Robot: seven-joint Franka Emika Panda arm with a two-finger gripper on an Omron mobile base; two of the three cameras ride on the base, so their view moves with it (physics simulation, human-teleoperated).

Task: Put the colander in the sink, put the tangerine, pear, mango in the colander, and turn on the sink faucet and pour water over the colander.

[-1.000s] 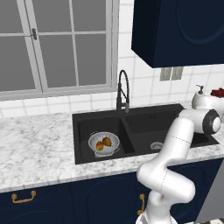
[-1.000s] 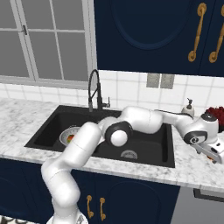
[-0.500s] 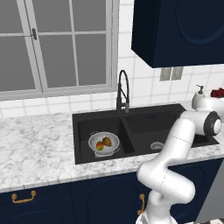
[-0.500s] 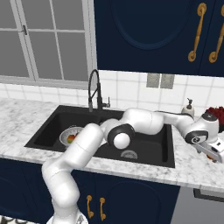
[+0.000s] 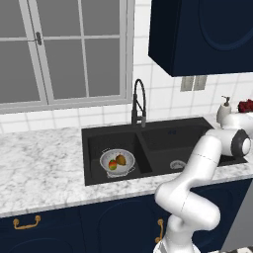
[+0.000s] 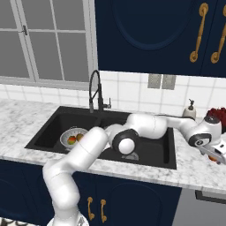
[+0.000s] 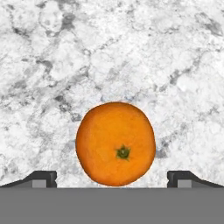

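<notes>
The tangerine [image 7: 115, 143] lies on white marble counter, right of the sink. My gripper [image 7: 113, 179] hangs open just above it, one fingertip [image 7: 41, 178] on each side and neither touching it. The right base view shows the gripper [image 6: 216, 155] low over the counter at the far right. The silver colander [image 5: 117, 161] [image 6: 73, 137] sits in the left basin of the black sink [image 5: 163, 141] [image 6: 47, 132]. It holds the mango [image 5: 113, 165] and the pear [image 5: 121, 159]. The black arched faucet [image 5: 139, 101] [image 6: 94, 90] stands behind the basin divider with no water running.
A pale soap pump [image 5: 225, 111] [image 6: 190, 110] and a dark red object [image 5: 245, 105] [image 6: 216, 114] stand at the back of the counter near my hand. My arm stretches across the right basin. A window is behind the left counter, with dark cabinets overhead.
My elbow has sunk a little over the right basin. The colander, its fruit and the faucet have not moved.
</notes>
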